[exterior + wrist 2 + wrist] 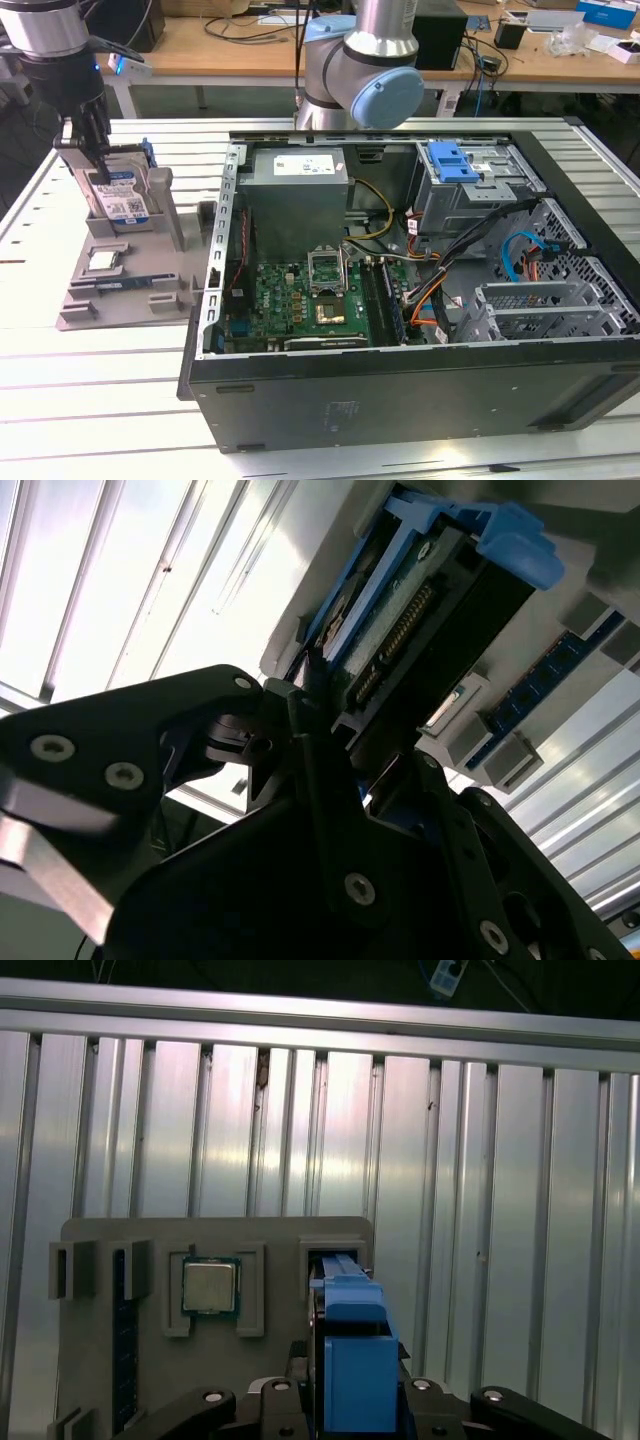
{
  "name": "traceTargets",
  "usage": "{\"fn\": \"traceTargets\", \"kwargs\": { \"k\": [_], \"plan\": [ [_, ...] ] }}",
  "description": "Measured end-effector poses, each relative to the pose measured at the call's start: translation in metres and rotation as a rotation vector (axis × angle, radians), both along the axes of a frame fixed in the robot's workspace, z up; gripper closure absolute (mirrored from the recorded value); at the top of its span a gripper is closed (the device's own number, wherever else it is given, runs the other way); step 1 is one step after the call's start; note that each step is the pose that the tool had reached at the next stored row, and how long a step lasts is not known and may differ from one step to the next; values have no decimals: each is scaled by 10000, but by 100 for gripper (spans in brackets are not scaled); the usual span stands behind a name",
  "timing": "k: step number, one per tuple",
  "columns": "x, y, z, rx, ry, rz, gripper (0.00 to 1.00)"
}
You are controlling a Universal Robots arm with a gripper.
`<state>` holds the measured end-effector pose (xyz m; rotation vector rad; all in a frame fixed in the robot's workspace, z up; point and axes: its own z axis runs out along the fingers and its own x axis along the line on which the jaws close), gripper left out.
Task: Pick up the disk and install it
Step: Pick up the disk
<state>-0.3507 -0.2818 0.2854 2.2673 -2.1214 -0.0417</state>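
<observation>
The disk [122,196] stands on edge in a slot of the grey fixture [125,300] on the exterior view's left, silver with a blue-and-white label and a blue carrier frame. My gripper [93,150] comes down from above and its black fingers [300,730] straddle the disk's upper edge, pressed against both faces. In the second wrist view the disk [400,630] shows its connector edge and blue frame between the fingers. The first wrist view looks down the blue frame of the disk [350,1360], still seated in the slot.
An open computer case [400,400] lies on the exterior view's right, with a grey metal cage and blue latch [452,160] at its back. A small square chip [210,1287] sits in the fixture beside the disk. The arm's base [360,70] stands behind the case.
</observation>
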Motion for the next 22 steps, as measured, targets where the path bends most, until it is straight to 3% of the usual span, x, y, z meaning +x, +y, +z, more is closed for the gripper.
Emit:
{"fn": "traceTargets", "kwargs": {
  "k": [5, 11, 20, 22],
  "plan": [
    [-1, 5, 162, -2, 4, -1, 63],
    [-1, 7, 288, -2, 3, -1, 63],
    [-1, 8, 640, -2, 3, -1, 63],
    [-1, 8, 677, -2, 3, -2, 63]
  ]
}}
